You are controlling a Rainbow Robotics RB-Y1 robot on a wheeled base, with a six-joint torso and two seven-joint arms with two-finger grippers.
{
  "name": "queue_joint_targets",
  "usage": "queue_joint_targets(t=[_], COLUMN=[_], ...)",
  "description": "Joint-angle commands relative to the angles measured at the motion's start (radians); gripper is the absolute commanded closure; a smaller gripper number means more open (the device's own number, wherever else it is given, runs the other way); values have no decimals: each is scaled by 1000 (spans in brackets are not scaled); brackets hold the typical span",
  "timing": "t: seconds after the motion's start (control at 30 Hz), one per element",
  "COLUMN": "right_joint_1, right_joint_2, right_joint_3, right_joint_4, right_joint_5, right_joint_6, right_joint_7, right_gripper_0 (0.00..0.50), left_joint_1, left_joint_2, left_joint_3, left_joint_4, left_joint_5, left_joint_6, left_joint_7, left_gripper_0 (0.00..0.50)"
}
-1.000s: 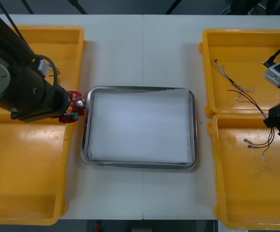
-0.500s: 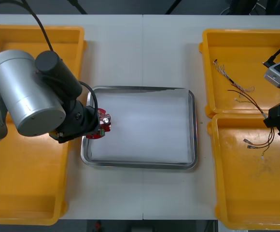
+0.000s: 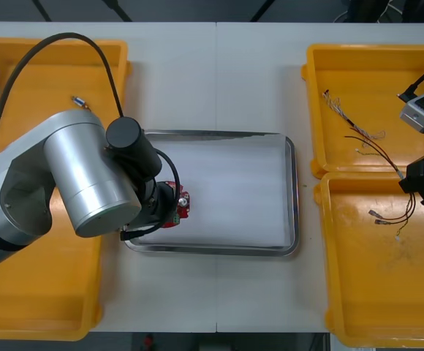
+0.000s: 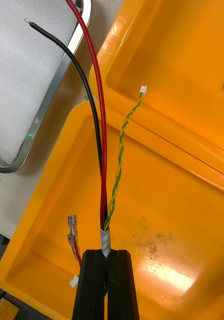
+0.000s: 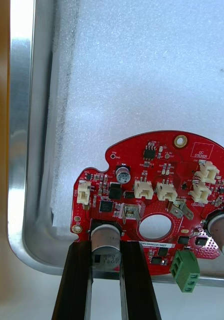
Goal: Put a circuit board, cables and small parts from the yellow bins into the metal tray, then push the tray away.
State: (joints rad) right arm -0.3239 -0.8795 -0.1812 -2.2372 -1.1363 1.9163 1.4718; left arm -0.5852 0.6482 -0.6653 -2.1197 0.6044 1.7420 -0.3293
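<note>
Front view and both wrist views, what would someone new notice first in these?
The big silver left arm reaches over the white-lined metal tray, its left gripper shut on a round red circuit board above the tray's near left corner. The right gripper, over the nearer right-hand yellow bin, is shut on a bundle of red, black and twisted green-and-yellow cables.

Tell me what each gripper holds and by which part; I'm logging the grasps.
Left gripper pinches the red circuit board by the silver cylinder at its edge. Right gripper clamps the cable bundle at its taped end.
</note>
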Motion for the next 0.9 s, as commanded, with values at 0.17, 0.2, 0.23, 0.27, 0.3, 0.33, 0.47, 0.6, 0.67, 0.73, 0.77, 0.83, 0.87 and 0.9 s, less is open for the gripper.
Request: queue_joint_targets(t=[0.17, 0.2, 0.23, 0.27, 0.3, 0.33, 0.47, 0.6, 0.67, 0.73, 0.77, 0.83, 0.87, 0.9], right_joint_1=[-26, -26, -26, -26, -26, -26, -26, -26, -26, -26, -26, -26, -26, -26], right_joint_2=[-3, -3, -3, -3, -3, -3, -3, -3, -3, -3, -3, -3, -3, -3], right_joint_3=[-21, -21, -21, -21, -21, -21, -21, -21, -21, -21, -21, -21, -21, -21], right_joint_4=[-24, -24, -24, -24, -24, -24, -24, -24, -24, -24, -24, -24, -24, -24], right_joint_5=[6, 6, 6, 6, 6, 6, 6, 6, 6, 6, 6, 6, 6, 6], right_joint_6=[4, 4, 4, 4, 4, 4, 4, 4, 4, 4, 4, 4, 4, 4], right_joint_7=[-13, -13, -13, -13, -13, -13, -13, -13, -13, -13, -13, -13, -13, -13], right_gripper_0=[500, 500, 500, 500, 500, 500, 500, 500, 500, 500, 500, 500, 500, 500], left_joint_1=[-34, -34, -34, -34, -33, -33, -33, -33, -33, -33, -33, -34, -34, -33], left_joint_2=[-33, -33, -33, -32, -32, -32, -32, -29, -27, -27, -27, -27, -25, -24], left_joint_3=[-69, -77, -79, -82, -82, -82, -88, -97, -100, -102, -103, -105, -106, -109], left_joint_4=[64, 64, 66, 66, 64, 66, 66, 76, 81, 84, 86, 86, 87, 89], left_joint_5=[-55, -57, -57, -52, -45, -41, -38, -46, -51, -55, -58, -58, -58, -58], left_joint_6=[-70, -75, -76, -76, -76, -76, -87, -107, -114, -121, -124, -124, -124, -124], left_joint_7=[-1, 1, 3, 4, 6, 6, 9, 9, 9, 9, 9, 9, 9, 9], left_gripper_0=[500, 500, 500, 500, 500, 500, 500, 500, 500, 500, 500, 500, 497, 483])
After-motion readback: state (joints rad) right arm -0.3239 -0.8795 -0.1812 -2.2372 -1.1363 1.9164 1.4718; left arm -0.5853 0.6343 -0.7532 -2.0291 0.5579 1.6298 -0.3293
